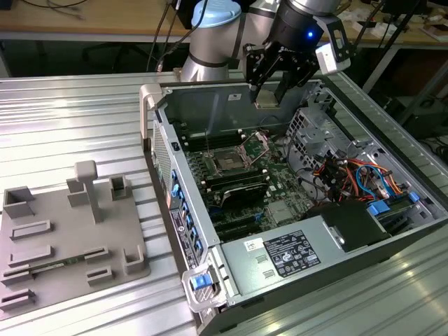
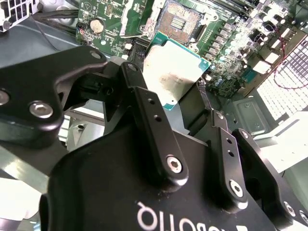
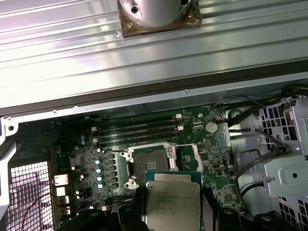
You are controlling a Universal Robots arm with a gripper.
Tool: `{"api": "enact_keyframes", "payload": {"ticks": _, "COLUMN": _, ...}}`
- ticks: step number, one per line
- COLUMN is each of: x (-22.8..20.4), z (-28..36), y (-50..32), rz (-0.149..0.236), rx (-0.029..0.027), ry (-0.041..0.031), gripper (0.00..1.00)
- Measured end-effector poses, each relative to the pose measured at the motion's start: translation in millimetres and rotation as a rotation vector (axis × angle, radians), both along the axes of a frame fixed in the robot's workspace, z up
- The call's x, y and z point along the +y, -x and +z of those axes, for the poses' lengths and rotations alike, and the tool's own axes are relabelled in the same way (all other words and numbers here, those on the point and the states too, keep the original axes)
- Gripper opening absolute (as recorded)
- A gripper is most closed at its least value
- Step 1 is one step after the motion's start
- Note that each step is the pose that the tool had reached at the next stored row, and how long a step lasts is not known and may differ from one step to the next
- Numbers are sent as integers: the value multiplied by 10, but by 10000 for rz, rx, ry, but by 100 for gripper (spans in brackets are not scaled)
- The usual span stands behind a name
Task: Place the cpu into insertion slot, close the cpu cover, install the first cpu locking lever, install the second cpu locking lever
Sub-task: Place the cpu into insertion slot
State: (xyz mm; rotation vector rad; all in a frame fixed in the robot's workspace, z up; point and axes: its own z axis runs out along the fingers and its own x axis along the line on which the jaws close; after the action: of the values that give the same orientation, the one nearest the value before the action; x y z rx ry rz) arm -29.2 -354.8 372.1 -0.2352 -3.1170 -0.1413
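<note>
Second wrist view shows jaws clamping the cpu (image 2: pixel 173 70), held above the insertion slot (image 1: pixel 256 146) in exterior view.

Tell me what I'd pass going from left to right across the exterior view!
The grey plastic tray → insertion slot → cpu, gripped in the claw → bundle of coloured wires.

The exterior view looks down obliquely at the whole open computer case (image 1: pixel 210 105), while both wrist views ride close above its motherboard (image 3: pixel 211 159), sharing the insertion slot (image 3: pixel 149 166) (image 2: pixel 181 21).
</note>
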Motion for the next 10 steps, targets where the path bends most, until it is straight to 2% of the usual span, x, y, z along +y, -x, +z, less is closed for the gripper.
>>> {"api": "enact_keyframes", "payload": {"ticks": 10, "x": 0, "z": 0, "y": 0, "rz": -5, "rx": 0, "ry": 1, "gripper": 55}}
